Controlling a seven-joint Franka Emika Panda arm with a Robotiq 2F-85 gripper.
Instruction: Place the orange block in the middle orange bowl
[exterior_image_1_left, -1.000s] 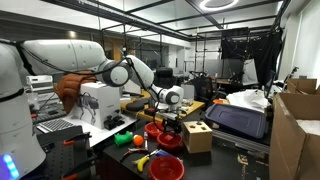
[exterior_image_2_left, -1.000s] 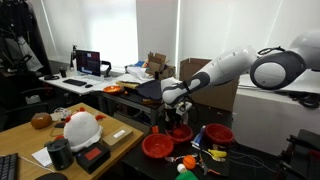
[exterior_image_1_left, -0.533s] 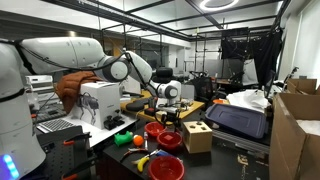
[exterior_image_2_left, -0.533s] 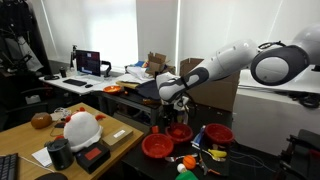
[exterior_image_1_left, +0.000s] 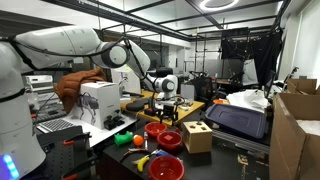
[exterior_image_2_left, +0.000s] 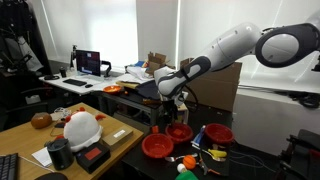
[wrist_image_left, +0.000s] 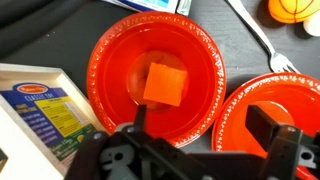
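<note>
The orange block (wrist_image_left: 165, 84) lies flat inside a red-orange bowl (wrist_image_left: 105, 60), near its centre. My gripper (wrist_image_left: 203, 125) is open and empty, hanging above that bowl's near rim, with its fingers spread apart over the gap between this bowl and a second red-orange bowl (wrist_image_left: 235, 110). In both exterior views the gripper (exterior_image_1_left: 167, 108) (exterior_image_2_left: 168, 110) is lifted clear above the row of bowls (exterior_image_1_left: 170, 140) (exterior_image_2_left: 180, 132). The block is too small to make out there.
A labelled wooden box (wrist_image_left: 45, 105) with holes lies right beside the bowl. A fork (wrist_image_left: 262, 40) and an orange ball (wrist_image_left: 293, 8) lie beyond. A green toy (exterior_image_1_left: 122, 140) and a third bowl (exterior_image_1_left: 166, 167) crowd the table.
The arm has risen, lifting the gripper up and away from the bowls; the gripper stays open and the block stays in the bowl.
</note>
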